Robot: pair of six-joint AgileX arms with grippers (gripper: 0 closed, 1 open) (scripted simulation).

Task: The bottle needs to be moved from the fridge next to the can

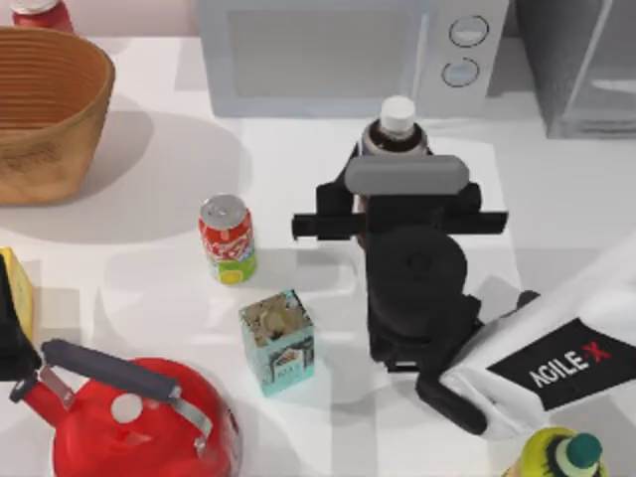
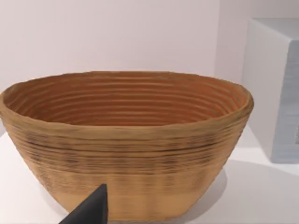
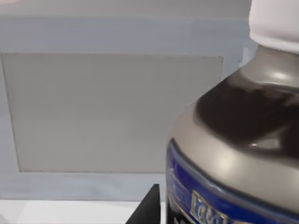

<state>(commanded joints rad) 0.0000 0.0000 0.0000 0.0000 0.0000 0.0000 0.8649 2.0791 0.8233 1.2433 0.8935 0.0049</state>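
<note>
The bottle (image 1: 397, 124) is held up off the worktop (image 1: 556, 199) by the right gripper, right in front of the microwave (image 1: 338, 55). It is out of the fridge (image 1: 586, 70), which sits to the right of the microwave. The right gripper (image 1: 397, 189) is right at the bottle, on the side away from the microwave, and seems to hug it, but I cannot tell if it is squeezed tight. In the right wrist view the bottle (image 3: 243, 140) looms very close. The can (image 1: 228, 238) stands to the left of the bottle, a good way off, so the bottle has to go left. The right arm reaches in stretched out. The left arm is parked facing the basket (image 2: 126, 140).
</note>
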